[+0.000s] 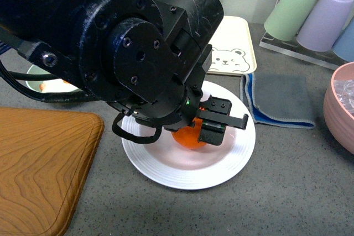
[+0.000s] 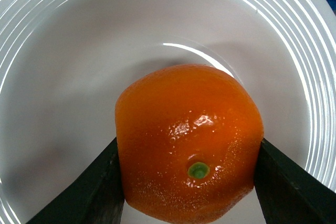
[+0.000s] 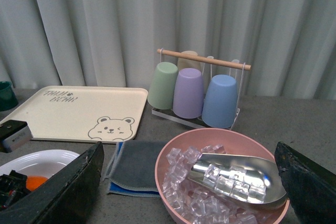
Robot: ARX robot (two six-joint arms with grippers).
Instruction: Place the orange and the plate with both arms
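We saw the left claw [image 1: 206, 131] clamped on the bright orange round fruit [image 2: 189, 140], a dark finger pressed against each side and the green stem dot facing the wrist camera. The fruit hung over the well of the large white ridged-rim plate [image 1: 232, 164] on the grey worktop [image 1: 287, 197]; we could not tell whether it touched. The right claw [image 3: 188, 153] stood wide open, gripping nothing.

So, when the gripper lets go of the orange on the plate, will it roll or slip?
Probably it rolls a little: the orange is round, the plate glossy and dished, so it should stay inside. Its skin looks shiny, perhaps slippery. It shows no dent between the fingers, so likely firm.
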